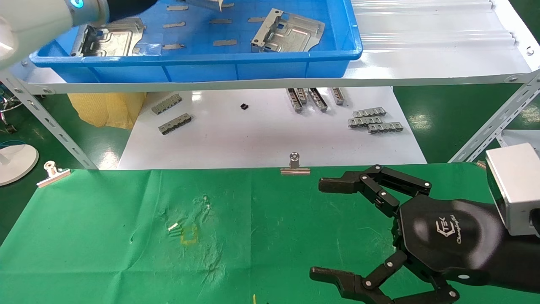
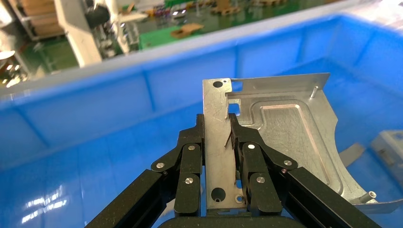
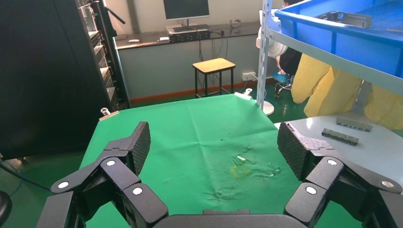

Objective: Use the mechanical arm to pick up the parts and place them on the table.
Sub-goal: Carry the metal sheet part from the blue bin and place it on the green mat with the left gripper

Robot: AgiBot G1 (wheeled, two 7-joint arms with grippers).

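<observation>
The right hand [image 1: 327, 230] hovers wide open and empty over the green desk [image 1: 105, 236], parked. Farther off, over the blue tray [image 1: 253, 67], the left hand [image 2: 217, 142] pinches one part [image 2: 280, 137] by its thin bent-up edge, fingers [image 2: 190, 156] closed on it. That narrow grip looks risky: the plate could pivot or slip on the way, or catch the tray wall. Another part [image 1: 289, 31] lies in the tray.
</observation>
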